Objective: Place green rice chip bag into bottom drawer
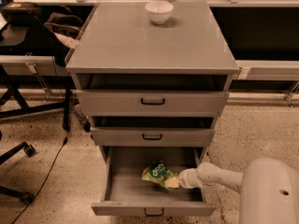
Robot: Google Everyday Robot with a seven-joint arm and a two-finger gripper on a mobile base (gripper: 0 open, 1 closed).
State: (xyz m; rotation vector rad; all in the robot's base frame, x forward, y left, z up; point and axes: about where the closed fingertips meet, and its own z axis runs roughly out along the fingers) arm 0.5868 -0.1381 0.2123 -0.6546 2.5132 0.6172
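The green rice chip bag (158,173) is light green with a dark green round logo. It lies inside the bottom drawer (122,209), right of the middle. The drawer is pulled out, with its flat grey front and small black handle toward me. My gripper (183,179) is at the end of the white arm. It reaches into the drawer from the right and sits against the bag's right end. The bag's right tip is hidden by the gripper.
The grey cabinet top (121,45) carries a white bowl (159,11) at the back. The top drawer (152,101) and middle drawer (152,136) stand slightly open above the arm. Office chair legs (18,153) and a black cable (51,167) are on the floor at the left.
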